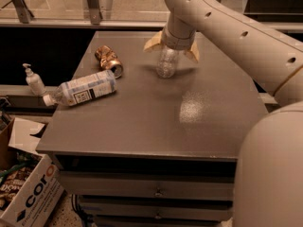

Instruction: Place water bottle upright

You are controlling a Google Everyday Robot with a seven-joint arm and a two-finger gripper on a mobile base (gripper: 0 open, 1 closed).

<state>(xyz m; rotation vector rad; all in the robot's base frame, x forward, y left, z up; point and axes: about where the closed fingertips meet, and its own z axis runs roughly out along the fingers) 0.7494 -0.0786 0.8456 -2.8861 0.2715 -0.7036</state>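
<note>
The water bottle (166, 64), small, clear and ribbed, is on the grey table (142, 122) toward its back middle. Its upper end is hidden under my wrist, so the cap does not show, and I cannot tell whether it lies flat or tilts. My gripper (172, 50) hangs directly over it from the white arm coming in from the upper right. The two tan fingers (152, 43) are spread wide, one on each side of the bottle, and do not visibly press on it.
A larger bottle with a white-blue label (83, 90) lies on its side at the table's left. A crushed gold can (108, 59) lies behind it. A pump bottle (34, 81) stands off the left edge, and a cardboard box (26, 193) is on the floor.
</note>
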